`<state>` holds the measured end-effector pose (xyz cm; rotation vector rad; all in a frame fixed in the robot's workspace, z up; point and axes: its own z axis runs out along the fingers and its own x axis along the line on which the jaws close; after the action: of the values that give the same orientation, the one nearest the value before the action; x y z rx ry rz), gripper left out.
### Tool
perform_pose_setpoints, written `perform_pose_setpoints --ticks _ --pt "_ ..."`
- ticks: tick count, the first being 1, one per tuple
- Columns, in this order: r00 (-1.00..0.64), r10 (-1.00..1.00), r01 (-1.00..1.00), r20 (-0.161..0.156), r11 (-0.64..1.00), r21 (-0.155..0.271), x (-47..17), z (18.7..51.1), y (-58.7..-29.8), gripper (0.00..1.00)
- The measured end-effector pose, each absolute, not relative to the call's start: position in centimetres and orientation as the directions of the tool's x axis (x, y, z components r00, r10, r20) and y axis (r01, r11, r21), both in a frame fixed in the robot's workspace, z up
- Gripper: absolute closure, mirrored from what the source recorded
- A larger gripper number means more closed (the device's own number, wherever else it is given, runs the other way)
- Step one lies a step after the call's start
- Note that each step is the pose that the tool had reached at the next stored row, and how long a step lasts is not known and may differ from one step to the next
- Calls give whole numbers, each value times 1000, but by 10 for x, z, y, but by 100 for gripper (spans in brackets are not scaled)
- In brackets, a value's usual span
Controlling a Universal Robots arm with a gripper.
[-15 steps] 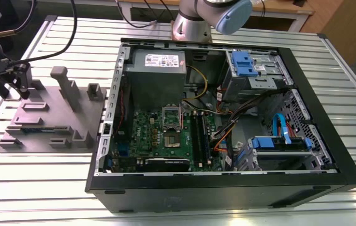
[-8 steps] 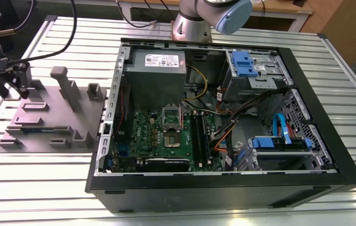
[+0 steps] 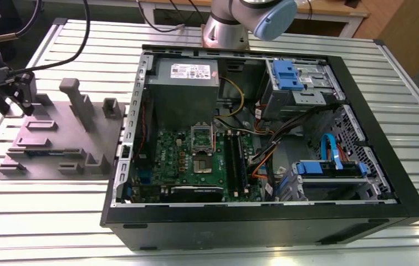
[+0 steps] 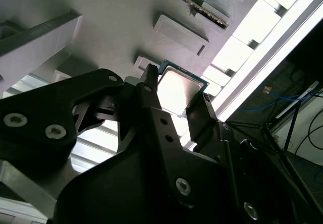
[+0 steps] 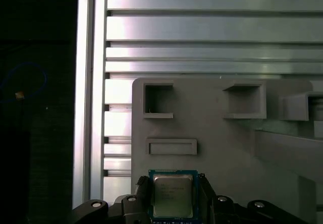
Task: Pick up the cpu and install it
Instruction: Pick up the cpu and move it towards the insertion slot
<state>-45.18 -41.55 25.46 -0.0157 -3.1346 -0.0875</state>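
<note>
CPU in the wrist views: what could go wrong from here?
1. The gripper looks pinched on just two thin edges of the cpu above the grey tray's edge; it may tilt or slip.
2. In the exterior view the socket lies deep inside the case, with loose cables beside it; the arm could snag, or seat the cpu crooked.

**Arm + gripper: looks only**

Arm (image 3: pixel 228 30): silver-grey metal tube, with a light-blue cap (image 3: pixel 275 19) on the joint. Black cables (image 3: pixel 85 33) trail towards the tool end. Gripper (image 4: pixel 176 95): matt black all over, built from flat angular plates with rounded corners. Fingers (image 4: pixel 151 100): narrow black bars with a row of small holes down the face. Screws (image 4: pixel 182 185): silver socket-heads (two on the side link plate, more lower down). No markings seen.
</note>
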Motion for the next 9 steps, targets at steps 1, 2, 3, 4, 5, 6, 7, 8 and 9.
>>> perform_pose_setpoints --ticks 1,2,3,4,5,6,7,8,9 --pt "-1000 10 10 6 998 56 -452 255 -415 53" --pt "-1000 10 10 6 998 56 -452 255 -415 53" --pt "-1000 10 10 6 998 56 -452 256 -415 53" --pt "-1000 10 10 6 998 56 -452 256 -415 53" --pt "-1000 10 10 6 998 56 -452 256 -415 53" --pt "-1000 10 10 6 998 56 -452 256 -415 53" --pt "-1000 10 10 6 998 56 -452 257 -415 53" --pt "-1000 10 10 6 998 56 -452 257 -415 53" --pt "-1000 10 10 6 998 56 -452 257 -415 53"
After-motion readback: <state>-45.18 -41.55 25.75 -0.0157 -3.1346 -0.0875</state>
